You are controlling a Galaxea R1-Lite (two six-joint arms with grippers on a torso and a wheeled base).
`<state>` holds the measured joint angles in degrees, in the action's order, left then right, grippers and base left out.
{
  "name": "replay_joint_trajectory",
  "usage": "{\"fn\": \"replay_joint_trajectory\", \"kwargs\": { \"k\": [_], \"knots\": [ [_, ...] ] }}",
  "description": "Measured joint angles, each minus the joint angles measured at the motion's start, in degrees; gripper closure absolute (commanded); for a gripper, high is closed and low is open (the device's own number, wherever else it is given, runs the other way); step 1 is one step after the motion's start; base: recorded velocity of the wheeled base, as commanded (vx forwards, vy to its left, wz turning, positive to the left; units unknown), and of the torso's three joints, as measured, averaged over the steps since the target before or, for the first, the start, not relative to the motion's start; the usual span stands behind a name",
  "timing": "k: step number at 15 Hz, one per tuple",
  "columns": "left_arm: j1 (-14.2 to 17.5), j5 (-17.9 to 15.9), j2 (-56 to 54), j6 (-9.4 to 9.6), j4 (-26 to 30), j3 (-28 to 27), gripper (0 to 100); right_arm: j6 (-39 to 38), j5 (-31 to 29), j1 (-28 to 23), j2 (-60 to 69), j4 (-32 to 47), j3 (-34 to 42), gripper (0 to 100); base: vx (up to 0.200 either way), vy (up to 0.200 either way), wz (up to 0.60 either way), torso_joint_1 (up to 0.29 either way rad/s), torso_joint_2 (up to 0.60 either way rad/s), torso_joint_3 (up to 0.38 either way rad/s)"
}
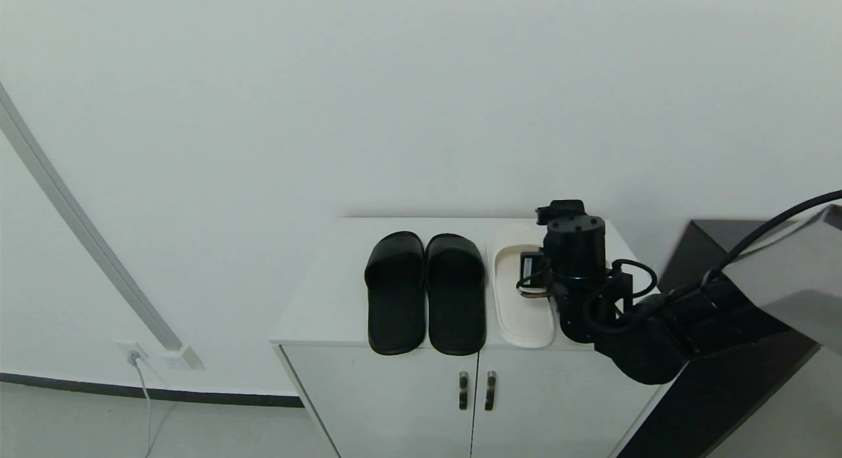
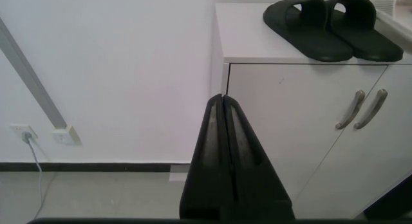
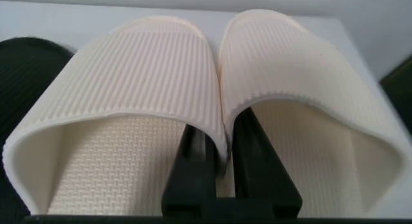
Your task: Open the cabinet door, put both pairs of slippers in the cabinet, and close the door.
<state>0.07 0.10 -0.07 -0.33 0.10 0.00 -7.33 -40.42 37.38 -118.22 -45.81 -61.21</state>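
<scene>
The cabinet (image 1: 395,405) stands against the wall with both doors closed, and the two handles (image 1: 476,389) sit side by side at the centre seam. On its top lie the black slippers (image 1: 454,293), side by side and touching. Their long axes run front to back, with toes toward the wall and heels at the front edge. The cream slippers (image 3: 161,76) lie just beside them on the robot's right, parallel and pointing the same way. The right gripper (image 3: 219,159) is at this pair, with one of its fingers (image 3: 193,159) under each strap and the two adjoining strap walls pinched between them. The left gripper (image 2: 223,102) hangs in the air short of the cabinet, with its fingers pressed together on nothing.
</scene>
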Motion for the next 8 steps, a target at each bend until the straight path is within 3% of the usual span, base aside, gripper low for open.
{"fn": "replay_joint_trajectory", "kwargs": {
  "k": [3, 8],
  "knots": [
    [0.0, -0.02, 0.0, -0.02, 0.0, 0.0, 100, 6.35, 3.95, 0.46, 5.94, -6.99, 8.42, 100, 0.0, 0.0, 0.0, 0.0, 0.0, 0.0],
    [0.0, 0.04, 0.0, 0.0, -0.02, 0.0, 100, 6.79, 20.35, 3.52, 17.15, -5.23, 19.48, 100, 0.0, 0.0, 0.0, 0.0, 0.0, 0.0]
  ]
}}
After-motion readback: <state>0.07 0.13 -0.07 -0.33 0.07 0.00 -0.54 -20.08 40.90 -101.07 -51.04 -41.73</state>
